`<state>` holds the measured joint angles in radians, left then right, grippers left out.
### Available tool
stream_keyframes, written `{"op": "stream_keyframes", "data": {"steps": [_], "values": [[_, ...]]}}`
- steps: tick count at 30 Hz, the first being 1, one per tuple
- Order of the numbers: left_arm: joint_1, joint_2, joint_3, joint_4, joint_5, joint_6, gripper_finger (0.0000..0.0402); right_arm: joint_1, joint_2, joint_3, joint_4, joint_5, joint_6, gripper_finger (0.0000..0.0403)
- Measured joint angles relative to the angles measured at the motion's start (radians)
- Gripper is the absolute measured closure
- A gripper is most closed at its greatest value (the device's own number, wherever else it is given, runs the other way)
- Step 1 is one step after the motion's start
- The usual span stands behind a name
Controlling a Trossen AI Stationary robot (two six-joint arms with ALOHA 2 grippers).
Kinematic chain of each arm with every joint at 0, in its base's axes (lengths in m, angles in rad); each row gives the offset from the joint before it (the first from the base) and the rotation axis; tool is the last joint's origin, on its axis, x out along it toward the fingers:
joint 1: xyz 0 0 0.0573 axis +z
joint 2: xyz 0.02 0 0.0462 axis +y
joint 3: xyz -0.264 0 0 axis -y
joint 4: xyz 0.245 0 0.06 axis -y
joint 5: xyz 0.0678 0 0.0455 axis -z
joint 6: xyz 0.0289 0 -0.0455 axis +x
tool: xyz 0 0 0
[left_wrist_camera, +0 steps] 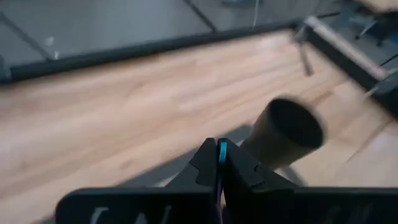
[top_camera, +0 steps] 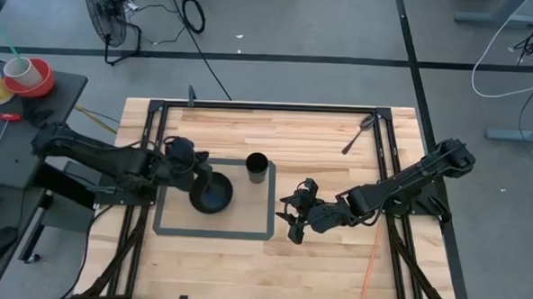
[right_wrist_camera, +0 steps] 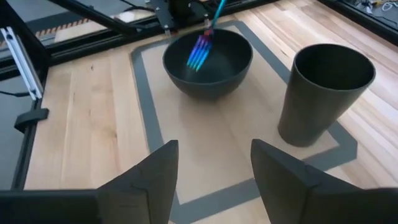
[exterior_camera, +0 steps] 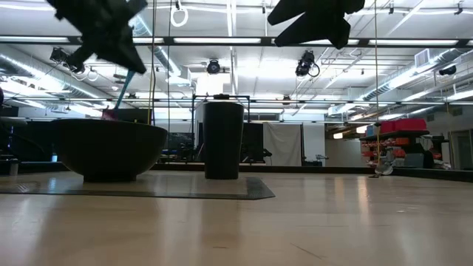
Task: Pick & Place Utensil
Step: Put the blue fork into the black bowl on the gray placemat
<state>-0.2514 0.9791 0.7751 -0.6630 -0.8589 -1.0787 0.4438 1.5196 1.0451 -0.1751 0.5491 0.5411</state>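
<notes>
Fork [right_wrist_camera: 200, 48], iridescent tines down, is being held over the dark bowl [right_wrist_camera: 208, 62] at centre-left of the high view, its teal handle pinched between the closed fingers of the left gripper [top_camera: 197, 162]. Tines are hanging inside the bowl rim; contact with the bottom cannot be told. Right gripper [right_wrist_camera: 211, 168] is being kept open and empty, raised at centre-right of the table [top_camera: 339, 144], facing bowl and cup [top_camera: 257, 168]. Judged: the fork is best being lowered gently until resting, then released, with the rim being avoided.
</notes>
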Motion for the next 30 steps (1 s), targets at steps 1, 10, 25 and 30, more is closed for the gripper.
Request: {"op": "stream_keyframes", "data": {"steps": [1, 10, 25, 30], "values": [[0.011, 0.0, -0.024, 0.014, 0.015, -0.01, 0.0391, 0.0, 0.0, 0.0, 0.003, -0.002, 0.0, 0.0197], [0.119, 0.002, -0.151, 0.161, 0.142, -0.011, 0.039, -0.011, 0.001, 0.0, 0.018, 0.001, 0.0, 0.0198], [0.169, 0.003, -0.179, 0.175, 0.183, 0.095, 0.0384, -0.018, 0.001, 0.0, 0.03, 0.004, -0.004, 0.0198], [0.163, 0.027, -0.178, 0.181, 0.135, 0.172, 0.0376, -0.018, 0.001, 0.0, 0.03, 0.004, -0.005, 0.0198]]}}
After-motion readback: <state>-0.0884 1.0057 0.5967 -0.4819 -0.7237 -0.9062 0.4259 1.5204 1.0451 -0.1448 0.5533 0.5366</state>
